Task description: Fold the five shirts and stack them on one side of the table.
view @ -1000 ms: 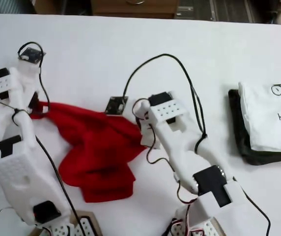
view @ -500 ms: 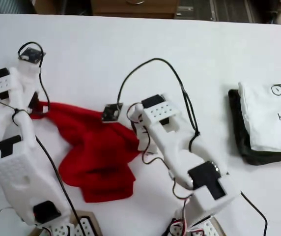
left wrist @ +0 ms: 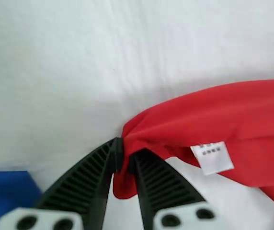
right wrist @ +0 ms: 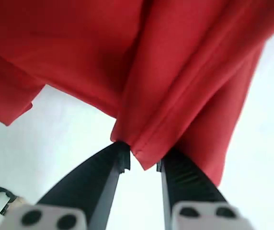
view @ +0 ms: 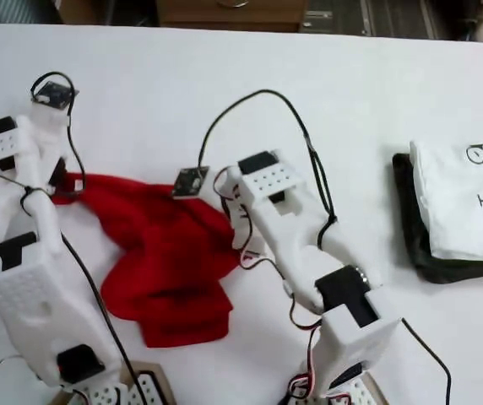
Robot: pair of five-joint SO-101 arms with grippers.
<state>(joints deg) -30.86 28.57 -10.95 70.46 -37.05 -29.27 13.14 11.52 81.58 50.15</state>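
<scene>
judging by its limp folds, the red shirt [view: 165,253] is soft, best held by hems: left gripper [left wrist: 122,155] pinches one edge, right gripper [right wrist: 142,158] narrowly parted around another.

The white bench [view: 157,84] carries a crumpled red shirt [view: 165,270] left of centre. Well apart, at its right edge, lies a folded dark shirt [view: 405,202] beneath a white shirt [view: 461,211].

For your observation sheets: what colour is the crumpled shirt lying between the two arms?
The crumpled cloth shirt is plain red; the high view shows it best.
</scene>
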